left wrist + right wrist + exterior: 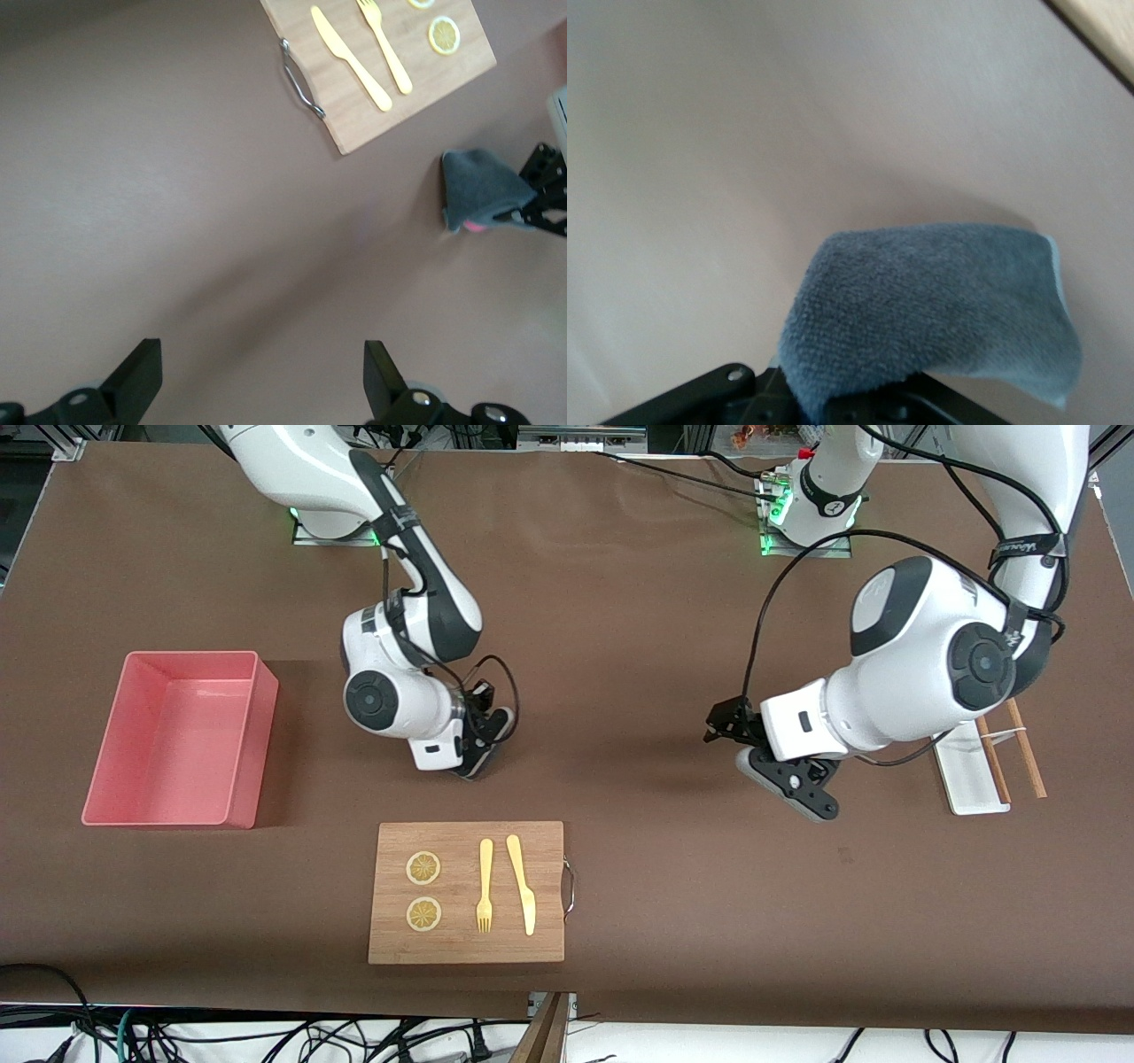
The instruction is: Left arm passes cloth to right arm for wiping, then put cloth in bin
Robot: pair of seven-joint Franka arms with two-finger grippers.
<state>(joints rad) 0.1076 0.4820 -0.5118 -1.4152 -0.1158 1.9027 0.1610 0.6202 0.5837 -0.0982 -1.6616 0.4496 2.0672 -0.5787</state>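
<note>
- Grey cloth (939,301) hung clamped in the right gripper (478,755), low over bare brown table (638,646), between the bin (182,740) and the left gripper (793,784), just past the wooden board's (467,892) edge on the robots' side.
- Seen in the left wrist view as a dark bundle (483,190) pinched at one end, free end lying toward the board.
- Long axis roughly level, running out from the fingers; loose flap drooping toward the table in the right wrist view.
- Left gripper spread wide and empty, hovering over open table beside the white tray (967,775); drawing back.
- Judged: handover done, wiping stage in hand, binning not yet done.
- Risk: only one end pinched, so drag against the table could tug the fabric out of the grip.
- Risk: a sweep toward the board could nudge the yellow knife (522,883), fork (485,884) or lemon slices (423,868).
- Risk: a dangling flap could catch the pink wall and land outside on release.
</note>
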